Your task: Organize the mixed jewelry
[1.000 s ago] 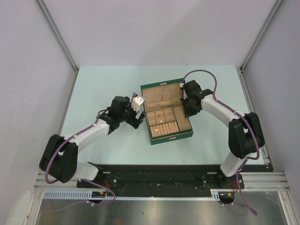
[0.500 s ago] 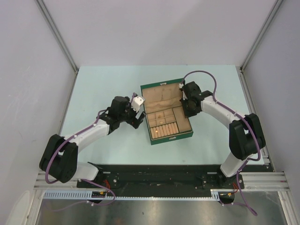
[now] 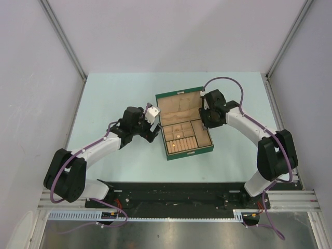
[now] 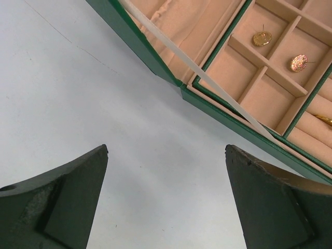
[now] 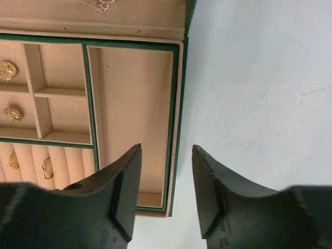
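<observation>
The left hand hangs low over the surface just beside the box's left wall. Its fingers are spread wide with nothing between them.

Inside the box, the jewelry already sits among the tan cells:
- Two round gold studs lie one to a cell in the small squares on the box's left half.
- Thin gold rings are tucked into the rolls along its near edge.
- A fine chain lies on the lining of the opened lid at the box's far side, mostly cut off by the frame.

The long compartment on the box's right side is bare. The right hand hovers above that compartment and the box's right wall, fingers partly apart and gripping nothing.

All of these pieces look featherlight and hard to pinch. The studs are stiff and slick, with a thin post that could bend, so taking one across the edge of its disc seems safest. A ring is best nipped across the band. The chain is limp and likely to snag or tangle, so lifting it at a bunched part should carry it best.
</observation>
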Motion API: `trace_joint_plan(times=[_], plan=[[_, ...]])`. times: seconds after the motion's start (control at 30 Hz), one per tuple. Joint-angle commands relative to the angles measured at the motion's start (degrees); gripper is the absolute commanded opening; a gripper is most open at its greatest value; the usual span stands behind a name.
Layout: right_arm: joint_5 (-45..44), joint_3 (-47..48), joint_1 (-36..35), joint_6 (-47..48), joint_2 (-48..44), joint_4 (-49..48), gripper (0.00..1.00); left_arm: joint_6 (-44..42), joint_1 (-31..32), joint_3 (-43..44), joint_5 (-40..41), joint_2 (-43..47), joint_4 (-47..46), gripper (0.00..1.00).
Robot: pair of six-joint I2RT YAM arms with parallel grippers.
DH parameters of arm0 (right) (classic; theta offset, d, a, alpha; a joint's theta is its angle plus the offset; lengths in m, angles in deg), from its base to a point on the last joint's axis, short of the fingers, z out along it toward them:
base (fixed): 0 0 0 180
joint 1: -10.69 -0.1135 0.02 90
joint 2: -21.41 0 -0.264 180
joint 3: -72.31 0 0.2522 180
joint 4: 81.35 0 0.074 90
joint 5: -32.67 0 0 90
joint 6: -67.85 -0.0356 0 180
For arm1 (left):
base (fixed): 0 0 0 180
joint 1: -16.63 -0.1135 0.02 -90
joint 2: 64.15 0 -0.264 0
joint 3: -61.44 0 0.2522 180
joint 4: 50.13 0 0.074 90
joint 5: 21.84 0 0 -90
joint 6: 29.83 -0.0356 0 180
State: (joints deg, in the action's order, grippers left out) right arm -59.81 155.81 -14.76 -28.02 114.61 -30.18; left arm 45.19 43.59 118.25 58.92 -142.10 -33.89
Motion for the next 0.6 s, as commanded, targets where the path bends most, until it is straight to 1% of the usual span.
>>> trace_joint_plan(times=[0.0,0.07,0.1,0.37,0.43,0.5,0.57], plan=[[1.9,0.0,2.5,0.5,-4.1,-1.5,0.57,0.3,-0.3,-0.2,-2.0,1.7,-2.3,1.0],[3.4,0.1,3.6,0.7,-4.9,-1.3,0.61,-0.7,-0.3,-0.1,-3.5,2.4,-2.2,1.0],[4.1,0.0,4.2,0.8,-5.7,-1.2,0.66,-0.9,-0.3,-0.2,-4.7,2.5,-2.2,1.0],[8.6,0.1,10.2,1.8,-9.3,-0.7,0.75,-0.7,-1.4,0.8,-8.7,4.2,-6.2,1.0],[10.1,0.1,12.2,2.3,-10.3,-0.7,0.79,0.0,-1.9,0.7,-9.5,4.8,-7.7,1.0],[10.9,0.0,13.5,3.4,-10.8,-0.1,0.85,1.1,-2.6,0.5,-10.9,5.0,-9.9,1.0],[11.4,0.0,14.0,3.9,-10.9,0.3,0.88,2.8,-3.0,0.5,-12.5,4.7,-11.6,1.0]])
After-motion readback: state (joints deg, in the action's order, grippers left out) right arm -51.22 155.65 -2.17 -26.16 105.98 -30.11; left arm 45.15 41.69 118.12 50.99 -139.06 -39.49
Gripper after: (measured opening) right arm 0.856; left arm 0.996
